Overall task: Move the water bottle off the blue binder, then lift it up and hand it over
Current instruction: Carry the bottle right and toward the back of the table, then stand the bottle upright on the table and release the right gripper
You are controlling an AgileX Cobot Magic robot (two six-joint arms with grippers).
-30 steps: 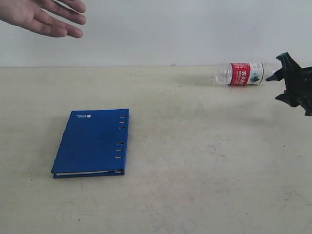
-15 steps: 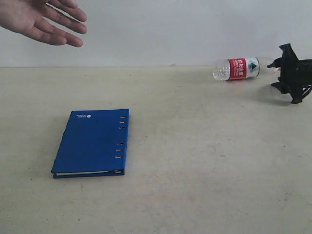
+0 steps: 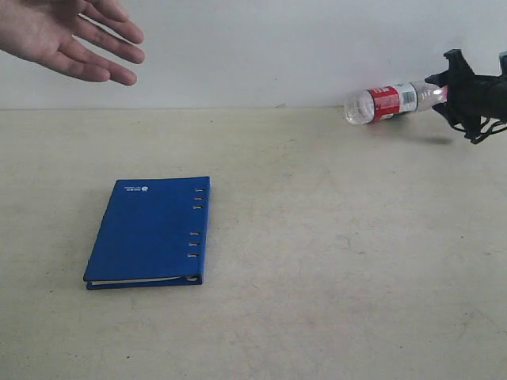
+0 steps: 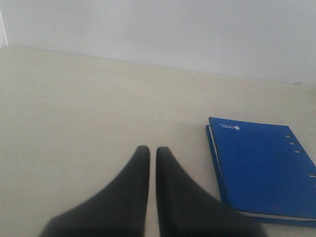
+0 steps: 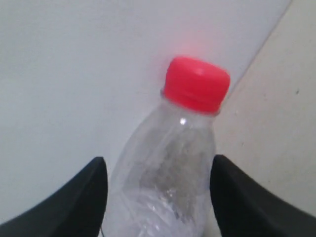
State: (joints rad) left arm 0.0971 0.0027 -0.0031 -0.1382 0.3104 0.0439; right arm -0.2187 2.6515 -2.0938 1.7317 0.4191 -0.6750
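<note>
The water bottle [image 3: 386,101] lies on the table at the far right. My right gripper [image 3: 450,89] is part open around it. In the right wrist view the clear body [image 5: 170,173] fills the space between the two black fingers [image 5: 86,192], and the red cap [image 5: 196,84] sticks out beyond them. The blue binder [image 3: 150,229] lies flat on the table at the left with nothing on it. My left gripper [image 4: 153,149] is shut and empty, well above the table beside the binder [image 4: 261,168].
An open human hand [image 3: 71,36] reaches in at the top left, palm up, above the table's far edge. A pale wall stands behind the beige table [image 3: 333,261].
My right gripper has moved farther back with the bottle, which now lies more askew. The hand and the binder have barely moved.
</note>
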